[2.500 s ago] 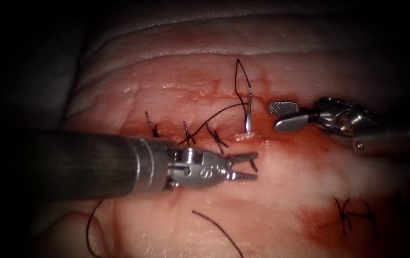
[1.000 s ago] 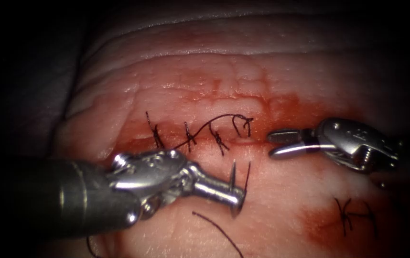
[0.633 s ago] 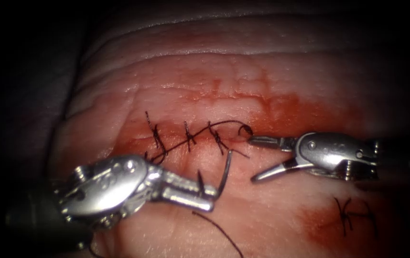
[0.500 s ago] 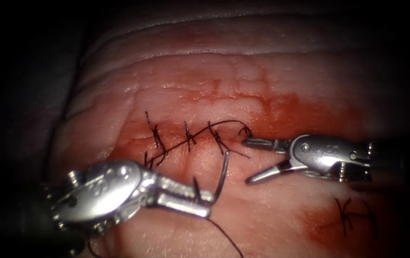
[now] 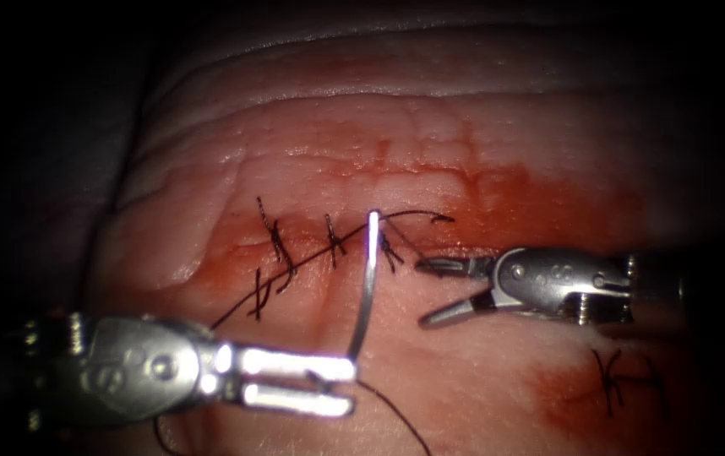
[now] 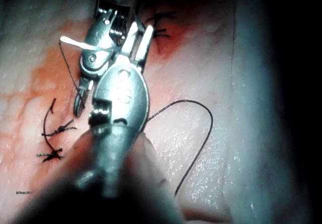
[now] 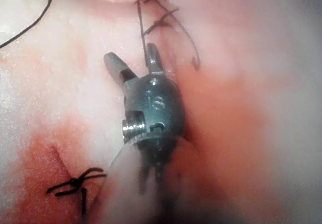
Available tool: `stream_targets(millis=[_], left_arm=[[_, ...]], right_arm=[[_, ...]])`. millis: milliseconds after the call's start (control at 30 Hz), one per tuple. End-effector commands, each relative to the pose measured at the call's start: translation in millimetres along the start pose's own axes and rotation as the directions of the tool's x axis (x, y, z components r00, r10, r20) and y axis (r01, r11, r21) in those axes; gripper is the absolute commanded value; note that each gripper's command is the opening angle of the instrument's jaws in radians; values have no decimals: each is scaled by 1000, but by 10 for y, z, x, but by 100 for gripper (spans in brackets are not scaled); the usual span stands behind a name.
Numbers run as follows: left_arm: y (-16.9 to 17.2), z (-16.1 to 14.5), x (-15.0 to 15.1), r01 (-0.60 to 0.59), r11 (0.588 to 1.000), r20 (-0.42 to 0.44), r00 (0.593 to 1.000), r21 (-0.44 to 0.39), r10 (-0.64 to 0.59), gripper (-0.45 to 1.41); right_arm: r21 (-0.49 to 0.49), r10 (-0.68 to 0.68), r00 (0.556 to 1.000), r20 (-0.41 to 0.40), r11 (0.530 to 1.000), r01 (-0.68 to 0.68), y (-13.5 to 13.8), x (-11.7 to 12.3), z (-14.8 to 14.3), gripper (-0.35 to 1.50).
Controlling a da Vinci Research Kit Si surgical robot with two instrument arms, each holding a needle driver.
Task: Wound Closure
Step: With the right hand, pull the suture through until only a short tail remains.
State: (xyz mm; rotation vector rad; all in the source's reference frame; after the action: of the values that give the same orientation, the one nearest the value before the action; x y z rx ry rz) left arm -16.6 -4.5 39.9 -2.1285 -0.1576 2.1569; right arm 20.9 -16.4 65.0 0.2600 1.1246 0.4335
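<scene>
Gripping the curved needle (image 5: 367, 283) near its lower end, the left end effector (image 5: 341, 384) holds it clear of the tissue (image 5: 481, 135), tail up, with thread (image 5: 312, 257) trailing across the stitched cut (image 5: 329, 245). The right end effector (image 5: 422, 291) hangs agape, grasping nothing, just right of the stitches.

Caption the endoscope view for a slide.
Left gripper holds the needle near its tip, clear of the tissue; right gripper open beside the cut, holding nothing.
</scene>
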Motion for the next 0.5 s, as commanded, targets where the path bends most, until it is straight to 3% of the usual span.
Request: stream_targets(millis=[33, 100, 333, 500], left_arm=[[2, 3, -1, -33, 999, 30, 999, 20, 33, -45], [3, -4, 11, -109, 992, 83, 991, 69, 103, -45], [3, -23, 32, -196, 967, 103, 978, 159, 182, -45], [4, -25, 29, -205, 964, 125, 975, 171, 185, -45]], right_arm=[[3, 2, 1000, 12, 1000, -2, -1, -8, 9, 27], [-5, 16, 1000, 24, 1000, -16, 0, -12, 11, 20], [-6, 40, 999, 29, 999, -39, 0, -12, 9, 7], [-10, 59, 998, 31, 998, -59, -1, -11, 7, -35]])
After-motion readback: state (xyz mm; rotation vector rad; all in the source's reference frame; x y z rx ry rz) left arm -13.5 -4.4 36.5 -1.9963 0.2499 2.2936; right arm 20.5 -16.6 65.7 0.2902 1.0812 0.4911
